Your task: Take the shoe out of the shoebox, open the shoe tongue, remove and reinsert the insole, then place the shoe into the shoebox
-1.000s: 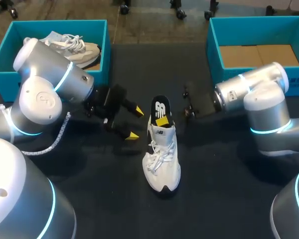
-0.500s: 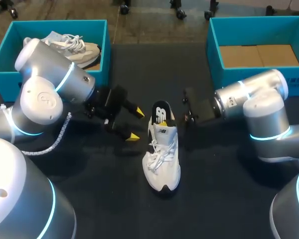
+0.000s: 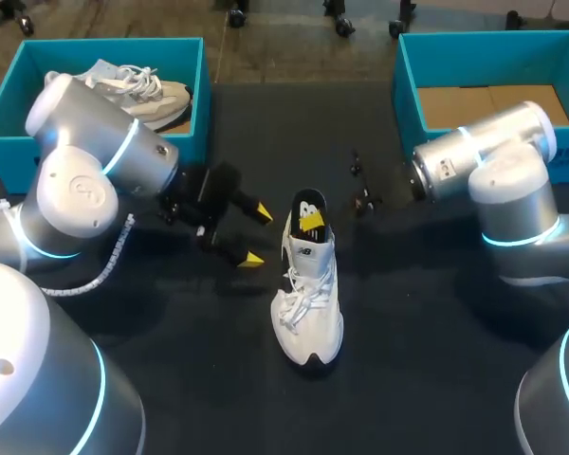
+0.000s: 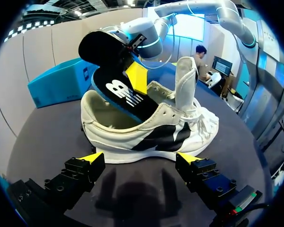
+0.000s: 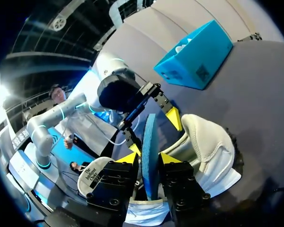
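Dark table [image 3: 171,370], viewed from above and behind the robot. A blue box [image 3: 114,44] stands at the far left corner with a beige shoe [image 3: 147,95] lying inside it. A second blue box [image 3: 408,104] stands at the far right, showing only its cardboard floor [image 3: 493,104]. The white shoe [image 3: 308,308] stands upright on its sole at mid-table, outside both boxes, toe toward the near edge and heel toward the far one. Its laces are loose and its tongue [image 4: 185,80] is pulled up, nearly vertical. The insole [image 3: 306,202], black on top and blue beneath, is partly out: its heel end rises above the shoe's collar, while its front end is down inside the shoe. The right gripper [image 5: 148,158] comes in from the right and is slightly open around the raised end of the insole, one yellow tip beside each face. The left gripper [image 3: 257,234] sits low over the table just beside the shoe's left flank, fingers spread wide, holding nothing and apart from the shoe, which fills the space ahead of it.
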You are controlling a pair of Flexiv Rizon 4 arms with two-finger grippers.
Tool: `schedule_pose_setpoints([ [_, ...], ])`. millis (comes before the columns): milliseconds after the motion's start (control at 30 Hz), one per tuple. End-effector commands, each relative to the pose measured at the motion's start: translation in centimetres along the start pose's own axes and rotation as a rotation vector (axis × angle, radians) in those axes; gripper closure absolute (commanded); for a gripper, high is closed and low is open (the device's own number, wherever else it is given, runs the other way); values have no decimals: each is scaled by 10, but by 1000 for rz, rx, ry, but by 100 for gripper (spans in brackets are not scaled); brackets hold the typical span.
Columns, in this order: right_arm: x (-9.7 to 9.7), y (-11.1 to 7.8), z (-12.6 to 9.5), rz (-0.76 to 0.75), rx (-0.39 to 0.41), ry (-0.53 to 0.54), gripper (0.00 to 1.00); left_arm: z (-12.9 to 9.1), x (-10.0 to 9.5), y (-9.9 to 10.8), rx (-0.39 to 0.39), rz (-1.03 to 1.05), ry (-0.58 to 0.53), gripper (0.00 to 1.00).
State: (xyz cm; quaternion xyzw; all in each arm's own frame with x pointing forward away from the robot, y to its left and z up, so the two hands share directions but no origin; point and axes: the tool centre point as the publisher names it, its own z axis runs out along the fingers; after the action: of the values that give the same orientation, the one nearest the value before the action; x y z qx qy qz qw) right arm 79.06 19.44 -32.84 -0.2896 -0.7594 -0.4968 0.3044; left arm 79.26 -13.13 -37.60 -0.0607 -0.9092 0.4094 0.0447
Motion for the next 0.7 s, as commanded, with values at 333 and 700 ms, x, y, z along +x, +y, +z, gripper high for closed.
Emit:
schedule_pose_setpoints([
  [333,-9,-4,3,46,29,28,100,0,1,2,1,-5,-5,0],
  [700,-2,-32,18,121,14,56,100,1,2,4,-3,-5,1,0],
])
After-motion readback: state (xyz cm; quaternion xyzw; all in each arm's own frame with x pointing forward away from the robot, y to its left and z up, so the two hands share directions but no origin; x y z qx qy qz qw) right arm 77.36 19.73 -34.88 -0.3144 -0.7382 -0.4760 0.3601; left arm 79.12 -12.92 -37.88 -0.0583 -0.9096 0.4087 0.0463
